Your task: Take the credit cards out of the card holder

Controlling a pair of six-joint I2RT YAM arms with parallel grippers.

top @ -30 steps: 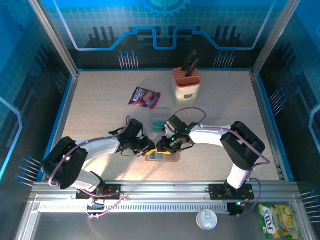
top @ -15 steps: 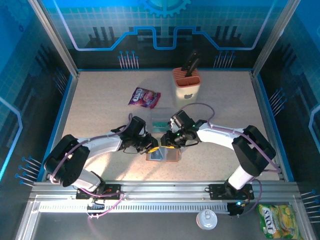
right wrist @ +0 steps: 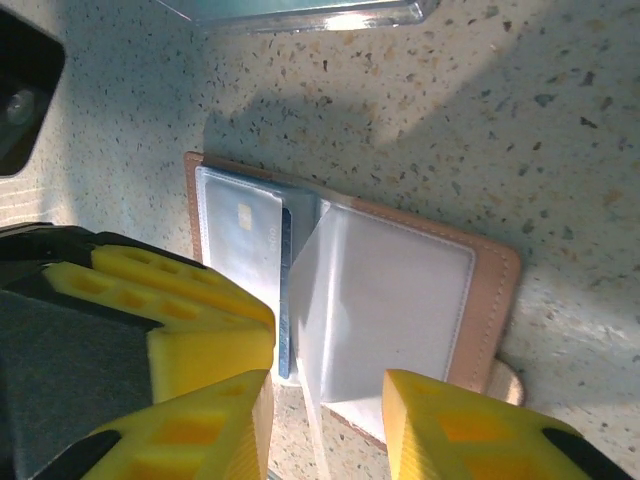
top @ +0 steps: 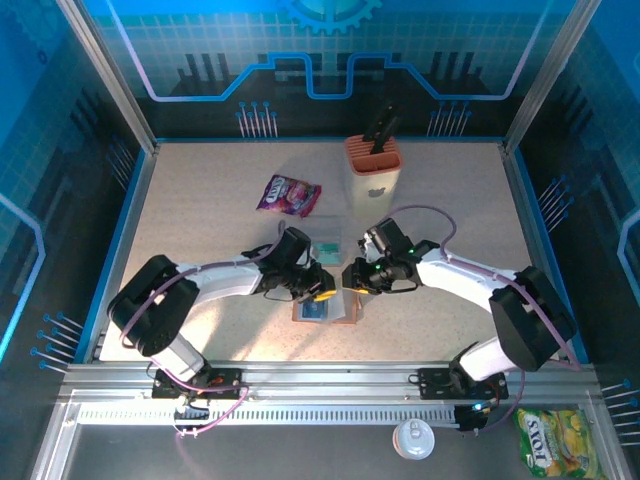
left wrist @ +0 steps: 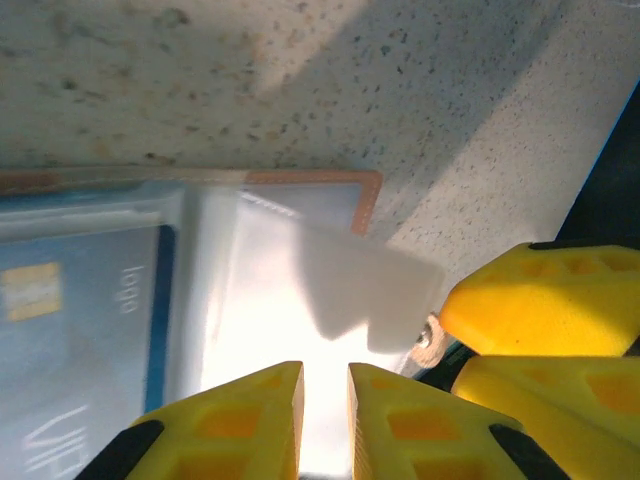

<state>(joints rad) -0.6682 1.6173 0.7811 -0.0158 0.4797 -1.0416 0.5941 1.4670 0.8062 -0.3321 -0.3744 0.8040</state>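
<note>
Credit card, blue and flat (right wrist: 245, 250), is sitting tucked in the pocket on the left arm's side of the small brown bifold card holder (right wrist: 495, 290), which is lying open on the speckled beige table (top: 200, 200) between both arms. Left gripper (left wrist: 325, 400) is hovering low over the clear plastic leaf (left wrist: 340, 290), fingers drawn close with only a slit showing; whether they are nipping that leaf, nobody can tell. Right gripper (right wrist: 325, 400) is hovering above the holder's right-hand edge, fingers spread, not touching it. A flat teal piece (top: 325, 250) is lying just beyond.
</note>
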